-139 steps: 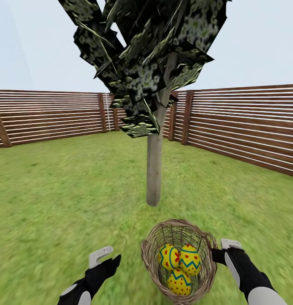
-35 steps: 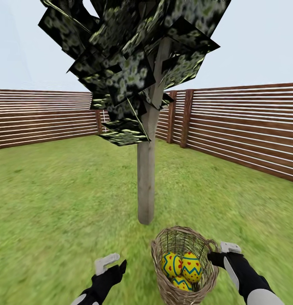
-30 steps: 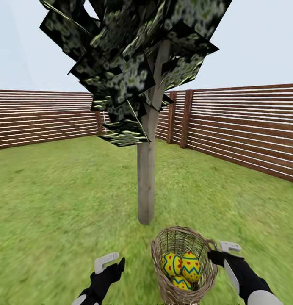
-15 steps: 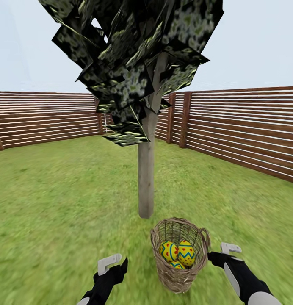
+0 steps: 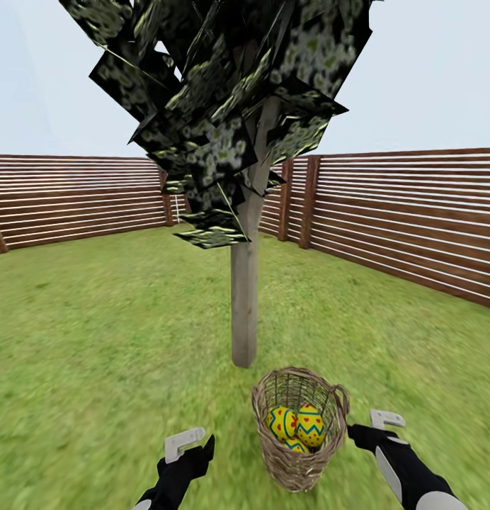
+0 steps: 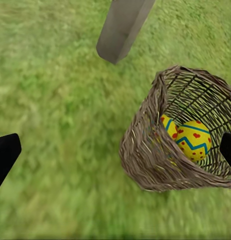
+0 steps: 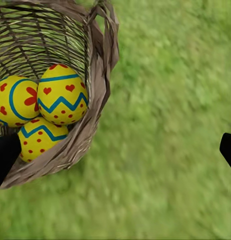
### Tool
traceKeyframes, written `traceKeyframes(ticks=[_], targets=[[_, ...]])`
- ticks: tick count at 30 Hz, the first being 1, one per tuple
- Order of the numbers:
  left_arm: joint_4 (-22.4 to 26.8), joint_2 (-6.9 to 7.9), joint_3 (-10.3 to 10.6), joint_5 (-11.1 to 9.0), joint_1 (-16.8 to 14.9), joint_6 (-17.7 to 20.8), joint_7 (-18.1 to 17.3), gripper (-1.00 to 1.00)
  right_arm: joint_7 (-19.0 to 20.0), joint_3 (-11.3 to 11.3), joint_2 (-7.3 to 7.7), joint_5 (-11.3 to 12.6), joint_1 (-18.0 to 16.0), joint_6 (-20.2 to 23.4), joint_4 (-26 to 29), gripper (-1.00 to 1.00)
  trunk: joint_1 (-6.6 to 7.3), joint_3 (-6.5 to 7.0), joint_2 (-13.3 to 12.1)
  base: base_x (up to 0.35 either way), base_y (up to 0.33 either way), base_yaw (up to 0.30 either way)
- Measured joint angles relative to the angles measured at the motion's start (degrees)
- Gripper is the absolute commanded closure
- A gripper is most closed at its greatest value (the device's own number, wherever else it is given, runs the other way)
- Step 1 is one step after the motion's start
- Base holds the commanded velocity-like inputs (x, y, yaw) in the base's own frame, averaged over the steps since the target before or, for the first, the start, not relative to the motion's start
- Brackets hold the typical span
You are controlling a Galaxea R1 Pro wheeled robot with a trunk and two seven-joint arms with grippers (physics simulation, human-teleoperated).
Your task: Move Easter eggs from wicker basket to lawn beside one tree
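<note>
Eggs [image 5: 299, 426] all lie in the basket [image 5: 273, 453] beside the tree [image 5: 244, 312]; both released grippers, left [image 5: 190, 444] and right [image 5: 372, 425], flank it, so lifting one out comes next.

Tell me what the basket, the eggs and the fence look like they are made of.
The wicker basket: woven light brown wicker, matte, with open gaps showing between the strands. The Easter eggs: smooth and hard-looking, yellow with blue zigzag bands and red marks; whether painted shell or plastic, I can't tell. The fence: brown horizontal slats on darker posts, which looks like stained wood.
</note>
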State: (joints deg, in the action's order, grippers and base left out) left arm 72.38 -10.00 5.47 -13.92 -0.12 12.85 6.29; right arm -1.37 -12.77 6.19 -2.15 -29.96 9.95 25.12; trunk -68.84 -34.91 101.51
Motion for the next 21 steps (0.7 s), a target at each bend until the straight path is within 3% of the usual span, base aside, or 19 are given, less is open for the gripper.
traceKeyframes(ticks=[5, 21], targets=[[-0.1, 0.0, 0.0, 0.1, 0.0, 0.0, 0.0, -1.0, 0.0, 0.0, 0.0, 0.0, 0.0, -0.5, -0.1, -1.0, 1.1, 0.9, -2.0, 0.0, 0.0, 0.0], [-0.1, 0.0, 0.1, 0.1, 0.0, -1.9, -0.1, -1.0, 0.0, 0.0, -0.22, 0.0, 0.0, -0.5, -0.4, -1.0, 1.11, 0.9, -2.0, 0.0, 0.0, 0.0]])
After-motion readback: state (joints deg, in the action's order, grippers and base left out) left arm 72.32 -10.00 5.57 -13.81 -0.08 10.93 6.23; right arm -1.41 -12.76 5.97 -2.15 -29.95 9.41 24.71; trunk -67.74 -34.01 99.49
